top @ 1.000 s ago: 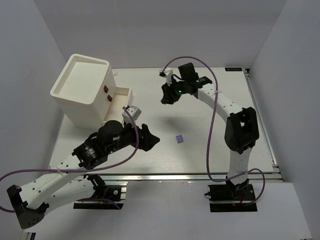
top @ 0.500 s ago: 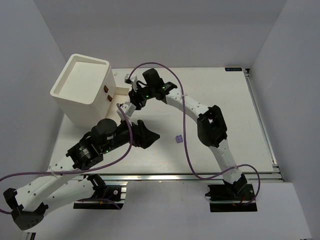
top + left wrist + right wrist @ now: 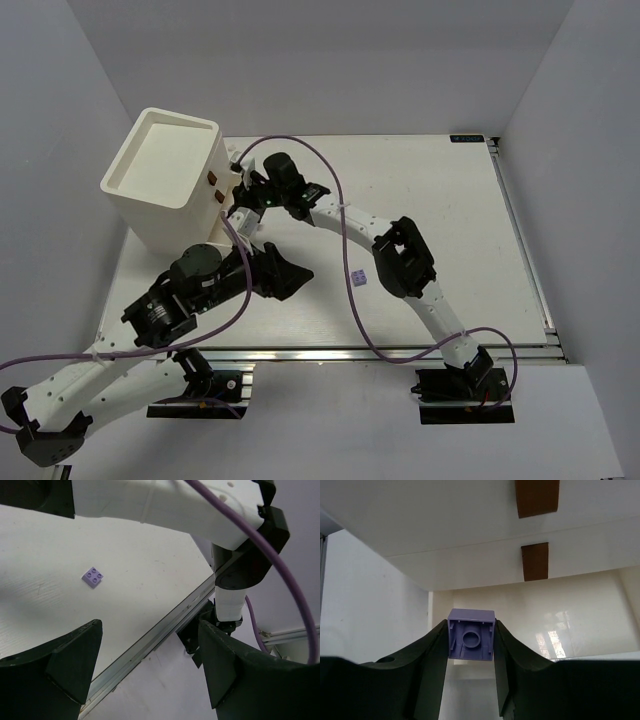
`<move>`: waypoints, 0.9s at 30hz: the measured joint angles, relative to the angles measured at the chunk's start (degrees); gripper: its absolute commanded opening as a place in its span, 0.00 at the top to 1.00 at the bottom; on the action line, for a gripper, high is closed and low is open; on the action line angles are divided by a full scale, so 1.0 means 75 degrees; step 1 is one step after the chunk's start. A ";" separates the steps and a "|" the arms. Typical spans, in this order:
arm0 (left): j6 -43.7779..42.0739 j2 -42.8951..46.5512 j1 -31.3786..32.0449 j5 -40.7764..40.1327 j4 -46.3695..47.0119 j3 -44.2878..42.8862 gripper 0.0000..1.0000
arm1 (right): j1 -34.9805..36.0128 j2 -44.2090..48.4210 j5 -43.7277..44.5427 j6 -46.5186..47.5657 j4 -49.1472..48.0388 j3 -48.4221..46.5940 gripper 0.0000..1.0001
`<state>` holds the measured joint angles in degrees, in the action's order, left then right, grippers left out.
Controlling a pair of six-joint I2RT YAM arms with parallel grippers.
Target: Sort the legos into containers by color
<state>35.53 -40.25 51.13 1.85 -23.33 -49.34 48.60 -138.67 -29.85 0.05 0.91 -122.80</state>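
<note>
My right gripper is shut on a lavender lego, held underside towards the camera. It hangs over the pulled-out bottom drawer of the cream-white box. Two shut drawers with brown knobs sit above it. A second lavender lego lies on the table, and also shows in the left wrist view. My left gripper is open and empty, hanging above the table to the left of that lego. No green legos are in view.
My right arm stretches across the table's middle from right to left, behind the left gripper. The table's metal front rail runs close by the left gripper. White walls enclose the table.
My right arm has swung left from the table's back middle to the box's open drawer, carrying the lavender lego. My left arm has risen a little.
</note>
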 measured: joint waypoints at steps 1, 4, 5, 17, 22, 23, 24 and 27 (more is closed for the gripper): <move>0.0020 0.0041 0.0000 -0.0006 -0.0020 0.0012 0.13 | 0.0035 -0.0082 0.0119 -0.0076 -0.0125 0.0000 0.68; 0.0085 0.0163 0.0000 -0.0032 -0.0050 0.0032 0.13 | 0.0117 -0.0280 0.0428 -0.0219 -0.0347 0.0000 0.43; 0.0102 0.0195 0.0000 -0.0044 -0.0055 0.0032 0.13 | 0.0131 -0.0306 0.0504 -0.0265 -0.0376 0.0000 0.37; 0.0318 0.0044 0.0000 0.0012 0.0020 0.0213 0.34 | 0.0090 0.0143 0.0650 -0.0262 -0.0679 0.0831 0.51; 0.0463 -0.0256 0.0000 0.0207 0.0219 0.0213 0.59 | -0.0294 0.1903 0.0615 -0.0321 -0.0262 0.2929 0.93; 0.0498 -0.0329 0.0000 0.0248 0.0248 0.0216 0.61 | -0.0466 0.2396 0.0493 -0.0265 -0.0073 0.3319 1.00; 0.0519 -0.0423 0.0000 0.0294 0.0294 0.0233 0.61 | -0.0694 0.2908 0.0323 -0.0256 0.0140 0.3689 1.00; 0.0595 -0.0717 0.0000 0.0393 0.0402 0.0321 0.59 | -0.1606 0.4392 -0.0361 -0.0061 0.0638 0.4555 1.00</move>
<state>39.99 -45.63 51.13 4.80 -20.32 -46.94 36.56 -105.73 -32.56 -0.40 5.69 -88.64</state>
